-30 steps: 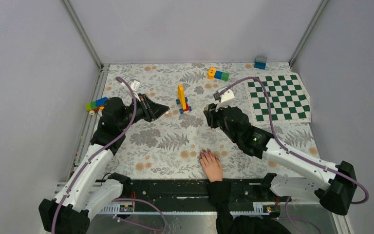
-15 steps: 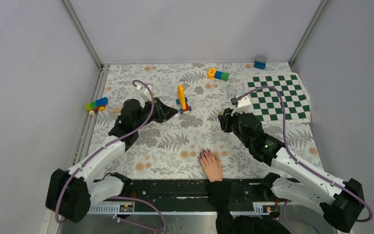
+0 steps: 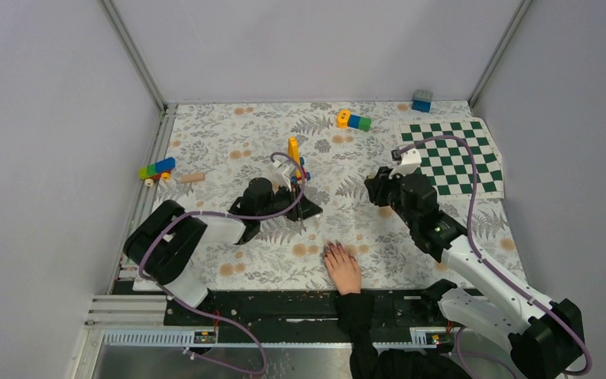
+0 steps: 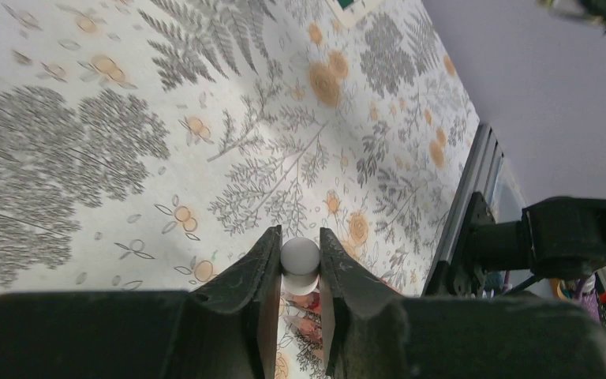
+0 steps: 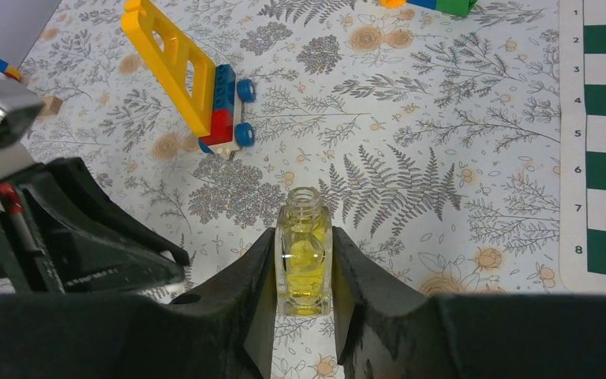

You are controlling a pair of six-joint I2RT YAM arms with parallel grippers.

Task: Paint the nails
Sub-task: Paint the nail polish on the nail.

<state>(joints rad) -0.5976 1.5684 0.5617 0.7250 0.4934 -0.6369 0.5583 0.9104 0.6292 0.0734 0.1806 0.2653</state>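
Your left arm (image 3: 221,229) has swung inward across the floral-print tablecloth (image 3: 221,134). The left gripper (image 4: 300,241) now sits low near the middle, not far from the pale human hand with a black sleeve (image 3: 344,271). Your right gripper (image 5: 304,237) is clamped on an uncapped clear glass bottle of yellow liquid (image 5: 305,272). The left gripper pinches a small white round-topped cap (image 4: 300,257). The dark purplish-red nails (image 3: 333,249) lie flat near the table's near edge, apart from both grippers.

Top view looks down from behind the left pincer (image 3: 314,212) and right pincer (image 3: 371,187); each wrist view sits close behind its own, sharing the floral mat (image 3: 237,134) ahead.
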